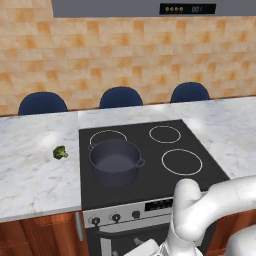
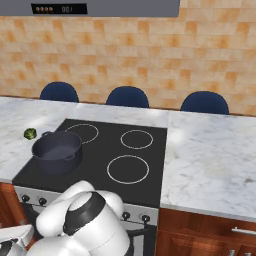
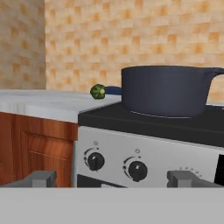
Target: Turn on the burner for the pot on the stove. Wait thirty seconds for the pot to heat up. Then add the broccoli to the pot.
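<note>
Landmark: the flat black glass stove (image 1: 150,160) with thin white rings and a silver front panel, set into the white marbled bench (image 1: 35,165).

The wide, round, dark blue-grey metal pot (image 1: 115,161) sits upright on the stove's front-left ring, lidless, its two small side handles showing. Inside looks bare, as far as the left base view shows. Seen also in the right base view (image 2: 57,151) and, from low down, in the hand view (image 3: 168,89), where its base rests flat on the glass.

The small green broccoli floret (image 1: 60,152) lies on the bench to the left of the stove, well apart from the pot, not touching the cooktop edge. From the right base view it sits just beyond the stove's left edge (image 2: 30,133); in the hand view it appears just left of the pot's wall (image 3: 98,91), farther back.

The gripper (image 3: 116,178) is low, in front of the stove's silver panel, level with the small dark knobs (image 3: 137,170). Its two grey fingertips (image 3: 41,178) stand wide apart at the bottom of the hand view, open, nothing between them. Two knobs lie between the tips in that view, not touched.

The white arm (image 1: 200,210) bends down in front of the stove's front edge.

Behind the stove, three dark blue chair backs (image 1: 120,98) stand against an orange tiled wall (image 1: 125,55).
</note>
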Robot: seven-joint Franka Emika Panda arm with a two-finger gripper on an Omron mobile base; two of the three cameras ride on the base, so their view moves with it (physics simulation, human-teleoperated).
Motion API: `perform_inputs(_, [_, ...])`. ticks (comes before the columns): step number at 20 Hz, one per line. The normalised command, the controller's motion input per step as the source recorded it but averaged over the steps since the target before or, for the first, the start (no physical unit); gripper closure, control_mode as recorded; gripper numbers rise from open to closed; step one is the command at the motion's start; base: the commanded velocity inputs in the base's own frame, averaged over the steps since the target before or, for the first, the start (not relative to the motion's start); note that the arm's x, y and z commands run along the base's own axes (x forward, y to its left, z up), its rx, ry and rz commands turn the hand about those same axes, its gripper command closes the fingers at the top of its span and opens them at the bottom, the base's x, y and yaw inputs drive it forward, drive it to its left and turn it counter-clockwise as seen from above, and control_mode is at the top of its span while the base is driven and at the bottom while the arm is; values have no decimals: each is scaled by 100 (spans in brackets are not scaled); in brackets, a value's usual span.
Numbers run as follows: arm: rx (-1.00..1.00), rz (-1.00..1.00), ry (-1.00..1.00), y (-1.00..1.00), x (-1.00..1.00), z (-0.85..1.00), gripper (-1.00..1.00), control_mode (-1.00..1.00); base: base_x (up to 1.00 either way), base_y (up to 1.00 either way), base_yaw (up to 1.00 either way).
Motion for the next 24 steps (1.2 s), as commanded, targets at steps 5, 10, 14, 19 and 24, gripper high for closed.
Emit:
perform_inputs(5, [0, 0, 0, 0, 6, 0, -100, -100, 0, 0, 0])
perform_inputs(10, [1, 0, 0, 0, 5, 5, -100, -100, 0, 0, 0])
perform_inputs(14, [0, 0, 0, 0, 9, 4, -100, -100, 0, 0, 0])
perform_inputs(19, [2, 0, 0, -6, 10, 4, -100, -100, 0, 0, 0])
perform_inputs(24, [3, 0, 0, -6, 11, 5, -100, -100, 0, 0, 0])
